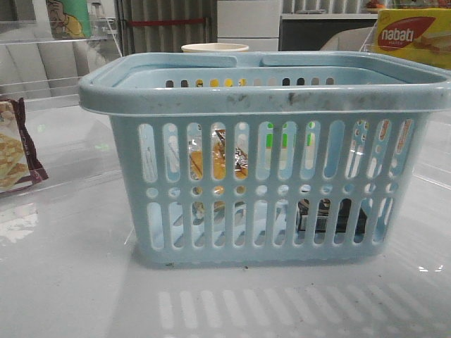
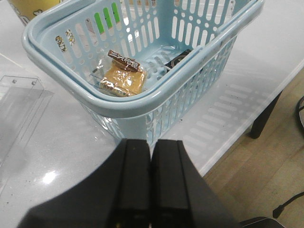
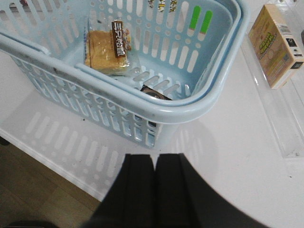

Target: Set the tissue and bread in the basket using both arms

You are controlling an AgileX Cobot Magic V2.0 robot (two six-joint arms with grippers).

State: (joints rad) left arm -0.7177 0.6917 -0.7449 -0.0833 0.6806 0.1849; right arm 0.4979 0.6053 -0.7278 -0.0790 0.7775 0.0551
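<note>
Both the bread [image 2: 122, 78] and the tissue [image 3: 154, 93] lay inside the basket [image 1: 268, 95], ahead of the clenched, empty left gripper [image 2: 151, 183] and right gripper [image 3: 155, 190].

One basket [image 1: 261, 158], one bread [image 2: 124, 78] inside, one tissue [image 1: 330, 215] lower right behind the slots, one cracker packet [image 1: 15, 148] far left, two end effectors.

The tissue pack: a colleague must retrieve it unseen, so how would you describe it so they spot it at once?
Find the large light-blue basket on the white table. On its floor lie two items: the bagged bread and, apart from it, the tissue, partly hidden by the rim. It is the small, flat, dark-wrapped pack, not the golden-brown slices in clear plastic.
</note>
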